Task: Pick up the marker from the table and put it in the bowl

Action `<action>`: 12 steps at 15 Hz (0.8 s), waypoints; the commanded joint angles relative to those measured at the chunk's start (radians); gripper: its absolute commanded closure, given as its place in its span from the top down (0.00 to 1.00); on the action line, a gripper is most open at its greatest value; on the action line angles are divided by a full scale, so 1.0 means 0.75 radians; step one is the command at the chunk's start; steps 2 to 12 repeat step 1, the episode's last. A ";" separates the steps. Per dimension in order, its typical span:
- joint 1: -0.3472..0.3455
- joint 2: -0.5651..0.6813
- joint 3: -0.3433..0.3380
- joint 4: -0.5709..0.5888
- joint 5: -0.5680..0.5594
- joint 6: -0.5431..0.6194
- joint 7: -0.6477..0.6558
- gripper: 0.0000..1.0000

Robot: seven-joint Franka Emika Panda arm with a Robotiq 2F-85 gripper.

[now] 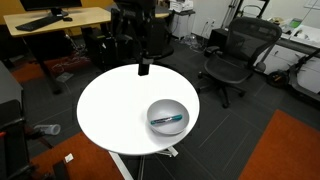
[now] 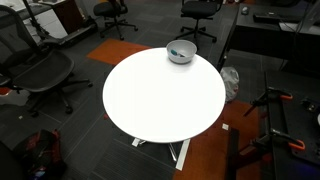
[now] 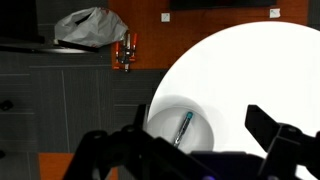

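The marker (image 1: 167, 120), dark with a teal end, lies inside the white-grey bowl (image 1: 186, 110) on the round white table (image 1: 110, 110). In the wrist view the marker (image 3: 184, 128) lies slanted in the bowl (image 3: 206, 118), below and between my fingers. My gripper (image 1: 143, 68) is open and empty. It hangs roughly above the bowl. In the wrist view the gripper (image 3: 200, 126) has its dark fingers spread wide. The bowl (image 2: 188, 52) also shows near the far rim of the table (image 2: 165, 95); my arm is out of that view.
Black office chairs (image 1: 236, 55) and a light-wood desk (image 1: 60, 20) stand behind the table. More chairs (image 2: 40, 75) ring it. An orange carpet patch (image 1: 290, 145) lies on the floor. A grey plastic bag (image 3: 90, 25) sits beyond the table.
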 commanded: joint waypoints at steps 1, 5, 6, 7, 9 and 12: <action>-0.013 0.002 0.014 0.003 -0.002 -0.004 0.001 1.00; -0.013 0.002 0.014 0.003 -0.002 -0.004 0.001 1.00; -0.013 0.002 0.014 0.003 -0.002 -0.004 0.001 1.00; -0.013 0.002 0.014 0.003 -0.002 -0.004 0.001 1.00; -0.013 0.002 0.014 0.003 -0.002 -0.004 0.001 1.00; -0.013 0.002 0.014 0.003 -0.002 -0.004 0.001 1.00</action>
